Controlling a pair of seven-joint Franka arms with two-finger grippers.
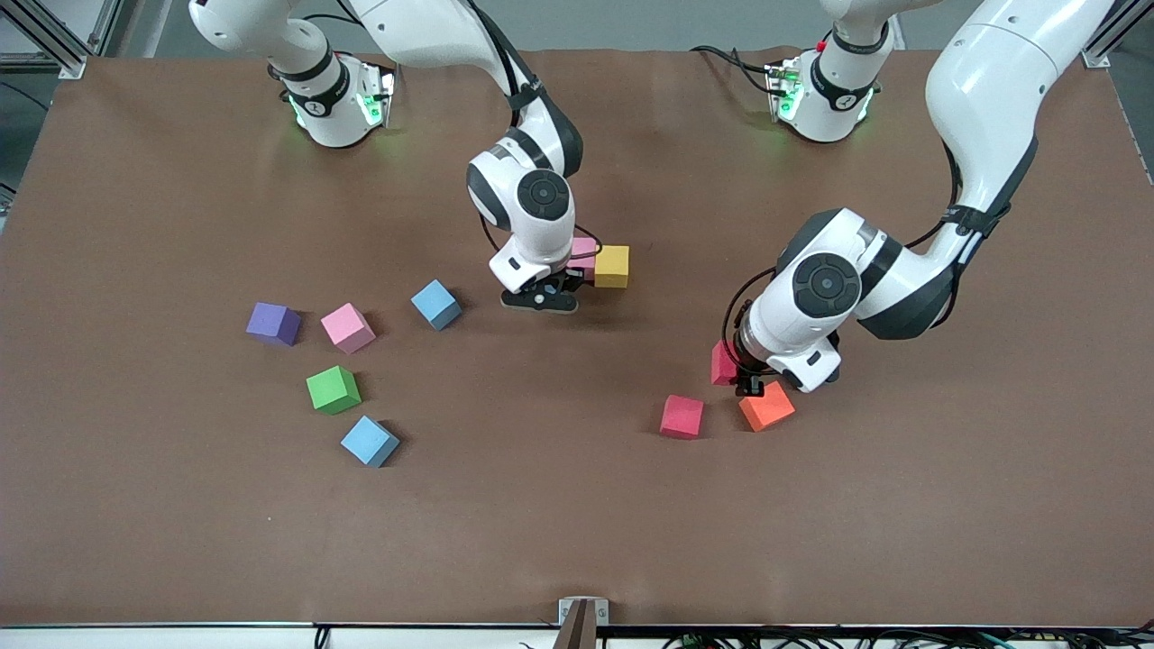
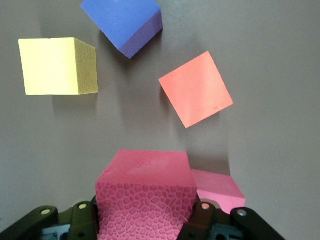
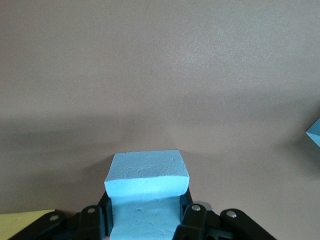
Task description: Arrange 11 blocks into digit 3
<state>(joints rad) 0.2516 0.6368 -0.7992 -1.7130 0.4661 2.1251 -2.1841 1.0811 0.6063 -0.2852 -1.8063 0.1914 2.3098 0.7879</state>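
The right end effector (image 1: 541, 299) is gripping a light blue block (image 3: 146, 192) tightly, low over the middle of the bench (image 1: 577, 541), just beside the pink block (image 1: 584, 252) and yellow block (image 1: 612, 266) that are touching there; it seems to be bringing its cube to that pair, probably the start of the digit 3. The left end effector (image 1: 748, 383) is clamping a red block (image 2: 145, 195) between its fingers above the bench surface, close beside the orange block (image 1: 767, 406) and near the second red block (image 1: 682, 416). The purple (image 1: 273, 323), pink (image 1: 347, 327), green (image 1: 333, 389) and two other blue blocks (image 1: 436, 304) are lying loose toward the right arm's end, presumably waiting as stock.
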